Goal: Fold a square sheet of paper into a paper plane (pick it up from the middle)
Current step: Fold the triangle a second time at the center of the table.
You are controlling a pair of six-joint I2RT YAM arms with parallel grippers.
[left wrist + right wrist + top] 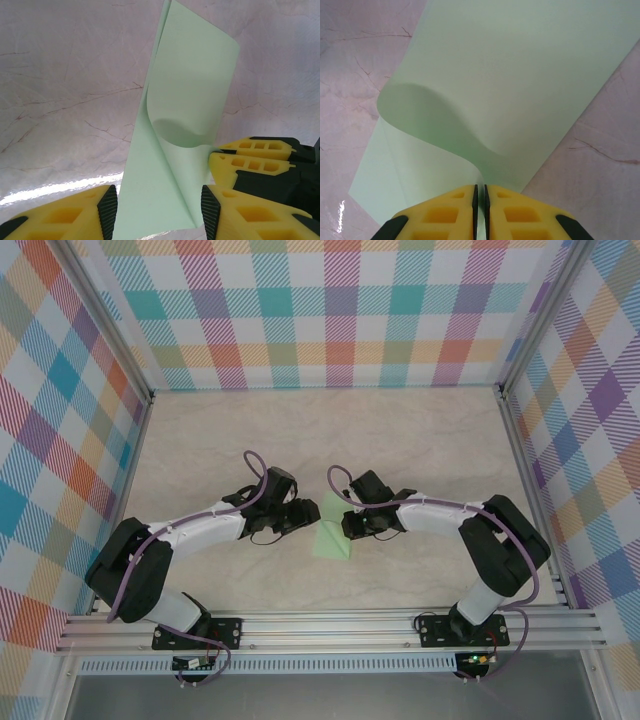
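The square sheet of paper (330, 537) is pale green and lies on the table between the two grippers, partly folded to a point. In the left wrist view the sheet of paper (150, 200) has a slanted crease, and one flap curls upward. My left gripper (159, 212) is open and hovers above the table at the sheet's left edge. My right gripper (480, 195) is shut on the edge of the lifted flap of the paper (510, 75), which bends up in a curve. The right gripper's yellow fingers (255, 155) pinch the flap at the sheet's right side.
The pale marbled tabletop (330, 430) is walled by checked panels at the back and both sides. An aluminium rail (330, 625) runs along the near edge, where both arm bases are bolted. Open tabletop lies behind the grippers.
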